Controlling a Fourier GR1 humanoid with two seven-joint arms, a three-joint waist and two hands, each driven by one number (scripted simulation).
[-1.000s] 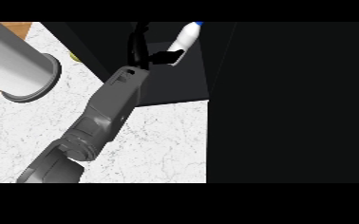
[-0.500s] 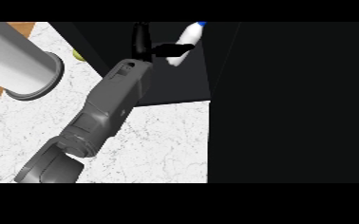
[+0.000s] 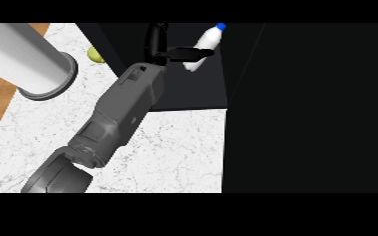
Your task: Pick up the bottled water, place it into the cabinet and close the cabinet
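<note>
The bottled water (image 3: 209,40) is white with a blue cap and tilts with its cap up and to the right, inside the dark cabinet (image 3: 192,87) opening. My left hand (image 3: 157,42) reaches into the opening at the end of a grey forearm that rises from the lower left. Its thumb (image 3: 190,54) lies across the bottle's lower half, and the fingers stand beside the bottle on its left. The hand is open. My right hand does not show.
A large dark panel (image 3: 303,110), the cabinet's door or side, fills the right of the view. A grey cylinder (image 3: 33,62) stands on the white marble counter (image 3: 170,150) at the left. A small yellow-green object (image 3: 94,54) lies behind it, near the cabinet's edge.
The left hand and the bottle have shifted a little to the right in the view, along with the cabinet. The grey cylinder now shows more fully at the left.
</note>
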